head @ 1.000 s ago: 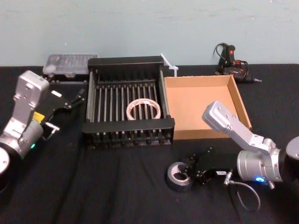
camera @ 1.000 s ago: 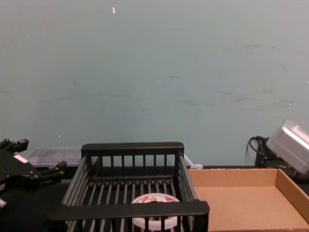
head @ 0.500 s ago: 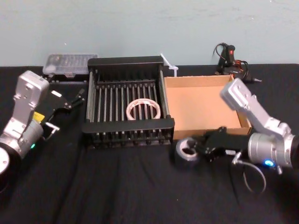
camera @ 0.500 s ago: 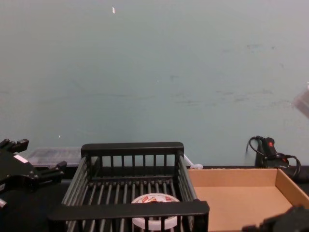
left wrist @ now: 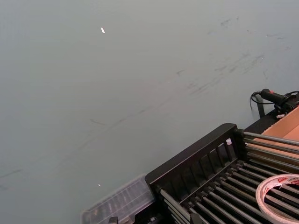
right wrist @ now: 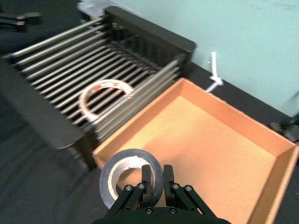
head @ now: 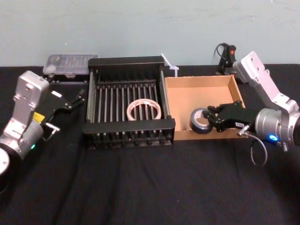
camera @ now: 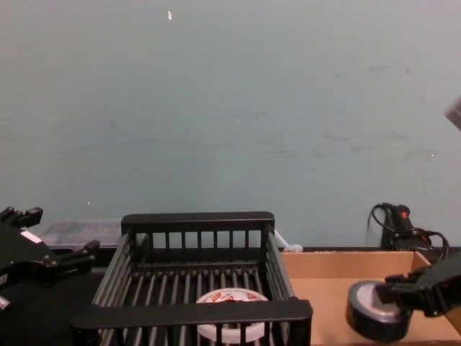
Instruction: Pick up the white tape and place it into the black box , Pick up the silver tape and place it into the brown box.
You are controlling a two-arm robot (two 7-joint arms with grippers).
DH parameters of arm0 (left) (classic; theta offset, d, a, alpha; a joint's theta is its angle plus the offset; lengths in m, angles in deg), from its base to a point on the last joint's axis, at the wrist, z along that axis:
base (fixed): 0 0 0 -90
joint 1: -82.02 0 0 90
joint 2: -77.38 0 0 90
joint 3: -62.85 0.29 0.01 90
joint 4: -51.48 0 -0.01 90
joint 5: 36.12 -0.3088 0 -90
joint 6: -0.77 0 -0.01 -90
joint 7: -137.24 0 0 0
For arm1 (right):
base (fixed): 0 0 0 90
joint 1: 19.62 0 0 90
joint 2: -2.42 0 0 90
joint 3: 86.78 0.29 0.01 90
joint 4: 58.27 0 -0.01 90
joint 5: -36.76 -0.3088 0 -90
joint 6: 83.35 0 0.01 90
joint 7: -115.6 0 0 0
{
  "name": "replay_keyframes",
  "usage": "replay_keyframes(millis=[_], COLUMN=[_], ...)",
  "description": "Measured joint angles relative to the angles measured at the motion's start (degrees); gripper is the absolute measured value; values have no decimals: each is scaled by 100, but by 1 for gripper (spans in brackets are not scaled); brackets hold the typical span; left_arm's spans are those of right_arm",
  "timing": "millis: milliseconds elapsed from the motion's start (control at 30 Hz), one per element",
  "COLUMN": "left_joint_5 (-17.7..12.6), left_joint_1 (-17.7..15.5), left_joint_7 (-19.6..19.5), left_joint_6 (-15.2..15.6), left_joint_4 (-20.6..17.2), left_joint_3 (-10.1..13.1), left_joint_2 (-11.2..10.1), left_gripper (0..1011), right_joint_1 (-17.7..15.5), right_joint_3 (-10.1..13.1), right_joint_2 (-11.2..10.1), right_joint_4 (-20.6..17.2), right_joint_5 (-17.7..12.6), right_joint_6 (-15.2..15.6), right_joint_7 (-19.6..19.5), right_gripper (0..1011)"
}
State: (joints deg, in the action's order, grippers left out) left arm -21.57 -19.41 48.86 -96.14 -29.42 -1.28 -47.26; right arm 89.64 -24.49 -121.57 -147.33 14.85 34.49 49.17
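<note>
So my right fingers [head: 212, 118], clamped on the silver tape [head: 200, 120], had just swung it off the counter over the brown box [head: 180, 91], only the drop left.

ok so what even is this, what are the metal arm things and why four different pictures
It is a two-armed robot seen by four cameras at one moment: head, chest and one on each wrist. On the black table sit a black box holding the white tape, and a brown box. The right gripper, fingers shut on the silver tape, holds it above the brown box. The left gripper waits left of the black box, open.
</note>
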Motion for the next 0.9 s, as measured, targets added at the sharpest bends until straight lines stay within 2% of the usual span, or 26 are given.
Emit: replay_keyframes(millis=[267,533,667,900], left_joint_5=[0,0,0,0], left_joint_1=[0,0,0,0], left_joint_7=[0,0,0,0], left_joint_6=[0,0,0,0], left_joint_4=[0,0,0,0], left_joint_3=[0,0,0,0], left_joint_2=[0,0,0,0], left_gripper=[1001,1001,1001,1002], right_joint_1=[302,458,491,494], right_joint_3=[102,204,253,254], right_joint_2=[331,564,637,636], right_joint_4=[508,872,972,975], right_joint_5=[170,266,315,319], right_joint_6=[110,184,203,206], right_joint_7=[-158,-246,-280,-282], right_gripper=[160,160,160,160])
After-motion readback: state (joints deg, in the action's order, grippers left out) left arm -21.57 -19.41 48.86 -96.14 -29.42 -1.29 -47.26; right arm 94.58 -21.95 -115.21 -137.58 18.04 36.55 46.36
